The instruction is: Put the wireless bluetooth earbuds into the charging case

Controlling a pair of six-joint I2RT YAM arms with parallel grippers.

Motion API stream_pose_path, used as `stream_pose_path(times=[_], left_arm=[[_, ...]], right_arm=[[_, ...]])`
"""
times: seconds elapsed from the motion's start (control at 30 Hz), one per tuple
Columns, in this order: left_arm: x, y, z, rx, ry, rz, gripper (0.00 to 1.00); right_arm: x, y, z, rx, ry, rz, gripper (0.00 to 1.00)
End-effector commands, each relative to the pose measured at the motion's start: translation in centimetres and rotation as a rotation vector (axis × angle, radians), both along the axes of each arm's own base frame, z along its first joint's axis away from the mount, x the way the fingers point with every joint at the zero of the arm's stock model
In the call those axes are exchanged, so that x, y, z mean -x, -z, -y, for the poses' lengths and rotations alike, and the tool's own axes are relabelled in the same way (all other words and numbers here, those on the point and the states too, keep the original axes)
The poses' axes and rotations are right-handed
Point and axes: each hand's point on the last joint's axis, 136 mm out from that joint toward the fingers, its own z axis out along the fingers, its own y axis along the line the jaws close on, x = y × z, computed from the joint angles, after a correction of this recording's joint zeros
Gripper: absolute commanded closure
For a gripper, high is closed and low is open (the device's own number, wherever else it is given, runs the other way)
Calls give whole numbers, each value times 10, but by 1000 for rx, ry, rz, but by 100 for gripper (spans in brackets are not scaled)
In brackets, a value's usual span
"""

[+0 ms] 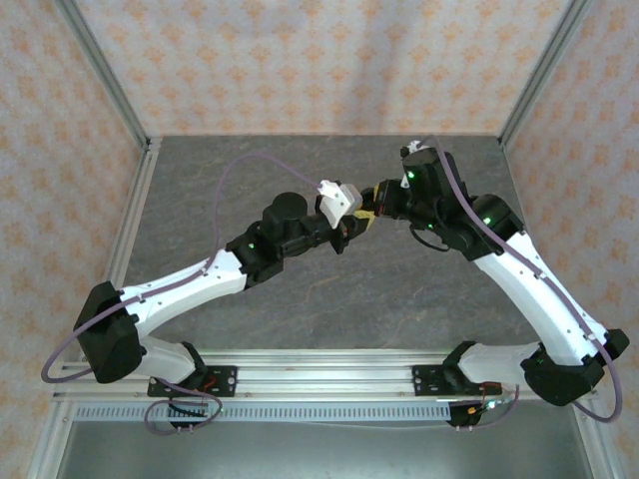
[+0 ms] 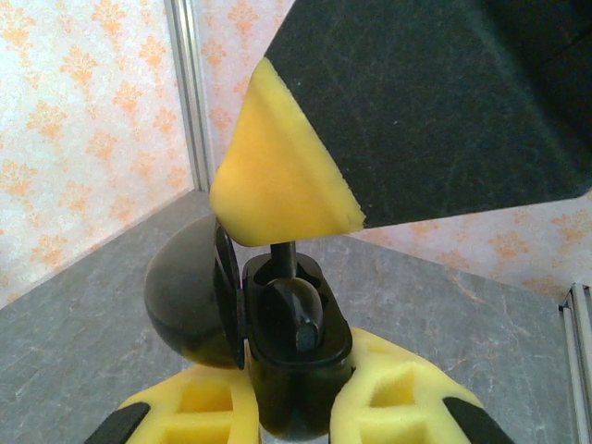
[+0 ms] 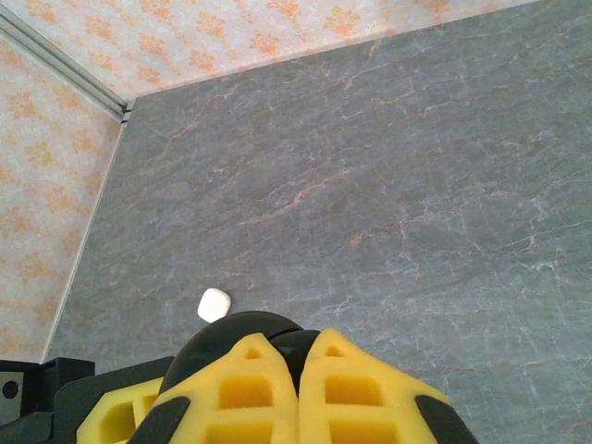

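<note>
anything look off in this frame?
Nothing damaged or spilled. One stray: a small white piece lies alone on the table, apart from the open black case held in the left gripper. Too small to identify.

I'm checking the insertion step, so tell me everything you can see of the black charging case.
The charging case is glossy black plastic, rounded, held upright between the yellow foam pads of the left tool. Its domed lid is hinged open to the left. A black earbud sits in one well; a thin black stem behind it rises to a yellow pad of the right tool.
</note>
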Motion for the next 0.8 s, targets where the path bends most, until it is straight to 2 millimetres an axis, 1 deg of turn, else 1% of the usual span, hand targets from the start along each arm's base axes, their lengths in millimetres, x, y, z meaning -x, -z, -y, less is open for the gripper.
stream_pose_path(times=[0.0,0.33,0.47,0.67,0.77], left_arm=[[-1,-31,4,55,-1,59,100],[-3,-31,5,55,-2,57,100],[-3,-32,6,55,-1,58,100],[-3,-31,6,57,0,54,100],[-3,-31,6,56,1,53,100]], right_arm=[[11,2,-7,3,-67,-28,100],[17,11,-9,32,-110,-58,99],[20,13,-13,29,-133,-72,92],[21,6,-16,-4,-142,-64,86],[21,2,-16,-14,-136,-57,81]])
